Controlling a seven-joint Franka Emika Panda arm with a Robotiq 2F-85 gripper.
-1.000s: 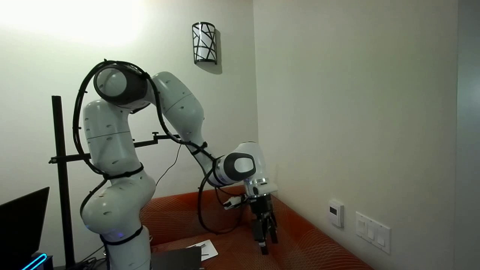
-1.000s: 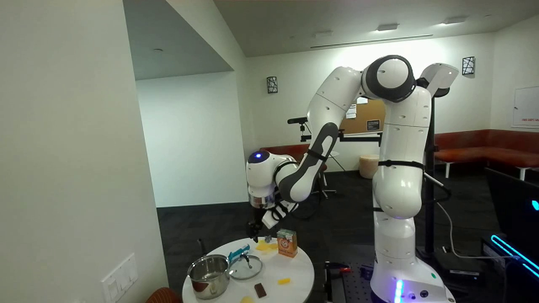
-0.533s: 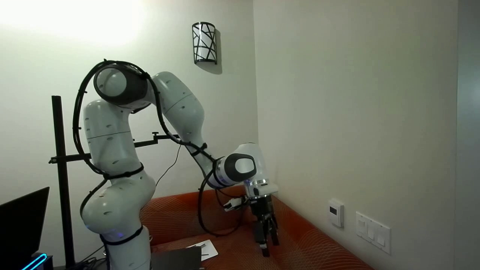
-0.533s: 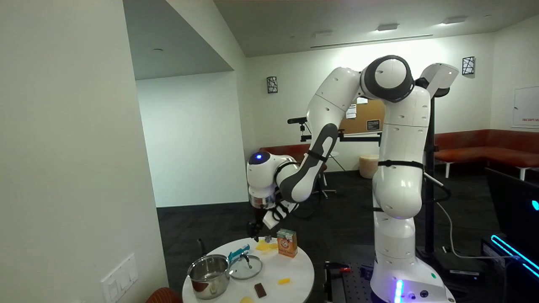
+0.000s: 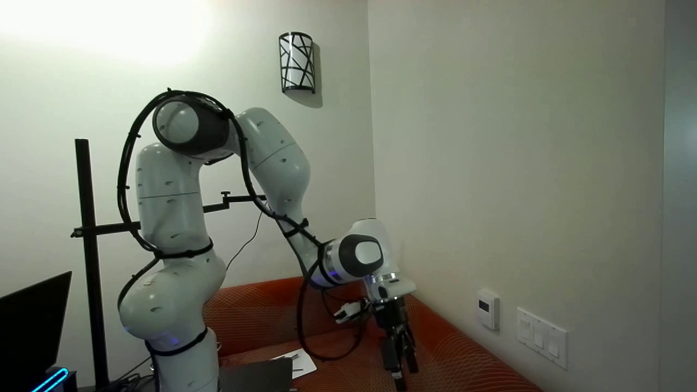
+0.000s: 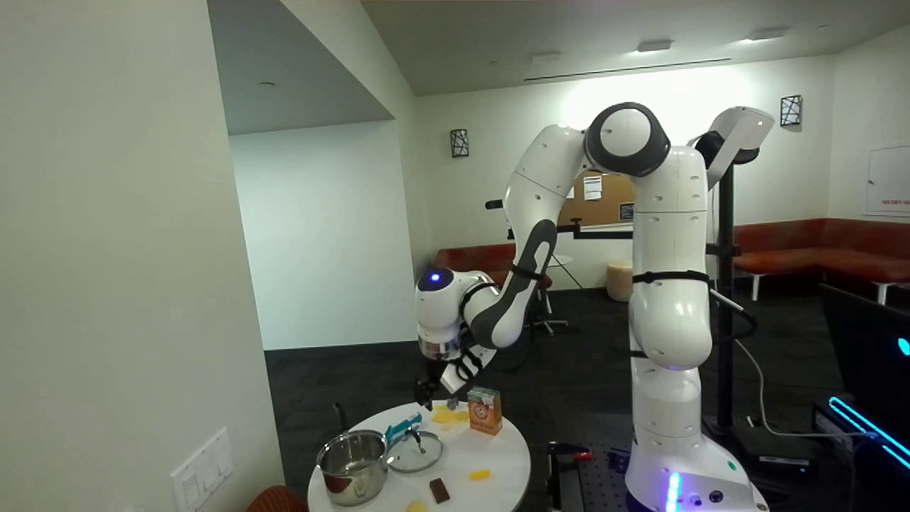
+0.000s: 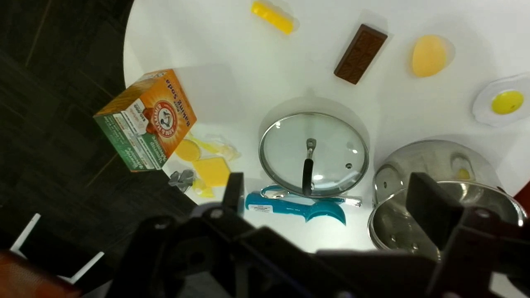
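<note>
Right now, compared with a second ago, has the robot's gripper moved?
Yes. In an exterior view, the gripper sits lower and further toward the picture's right, judged against the white wall thermostat.

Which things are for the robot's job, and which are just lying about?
Maybe for the job, framed by the open gripper in the wrist view:
blue tool
lid
pot (partly)

Seemingly just lying about:
baking soda box
chocolate bar
fried egg

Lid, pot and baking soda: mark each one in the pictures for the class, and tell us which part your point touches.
Lid (image 7: 322, 155): in the wrist view, on the clear glass.
Pot (image 6: 355, 486): in an exterior view, on the outer wall.
Baking soda (image 7: 162, 119): in the wrist view, on the round logo.
</note>
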